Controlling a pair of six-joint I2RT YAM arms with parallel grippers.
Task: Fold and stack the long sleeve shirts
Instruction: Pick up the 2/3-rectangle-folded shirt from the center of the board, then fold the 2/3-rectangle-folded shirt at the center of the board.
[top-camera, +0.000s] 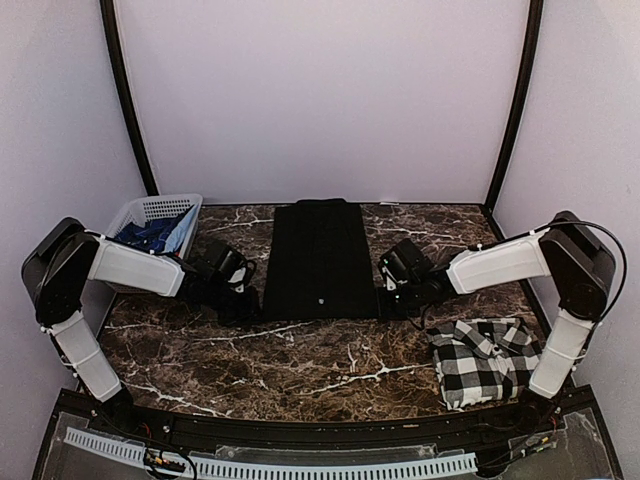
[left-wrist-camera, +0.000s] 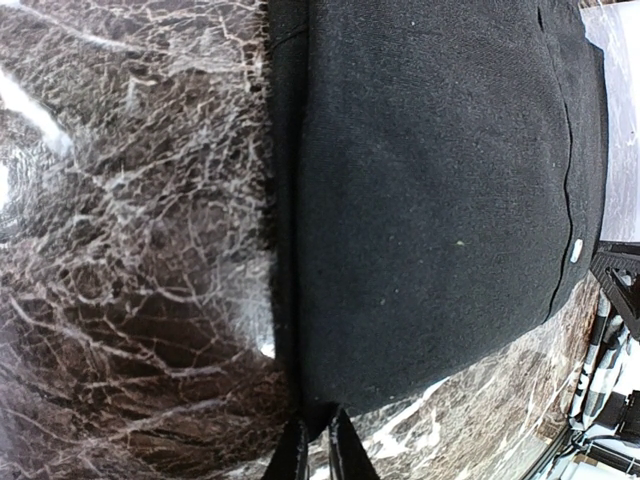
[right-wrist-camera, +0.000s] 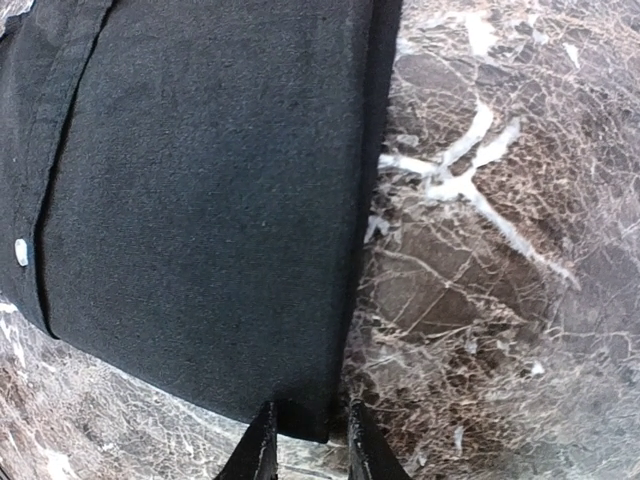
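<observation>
The black shirt (right-wrist-camera: 200, 200) lies folded flat on the marble table (right-wrist-camera: 500, 300), 1 white button (right-wrist-camera: 21, 252) by its near edge. The right gripper (right-wrist-camera: 312, 442) is part open at its near corner.

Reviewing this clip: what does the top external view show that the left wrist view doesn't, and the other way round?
Only the top external view: the white basket at the far left with blue cloth in it, and the checked shirt, clearly seen at the near right.
Only the left wrist view: a close look at the left gripper, closing on a near corner of the black shirt.
Both: the black shirt folded into a broad rectangle, its white button, and the marble table.
</observation>
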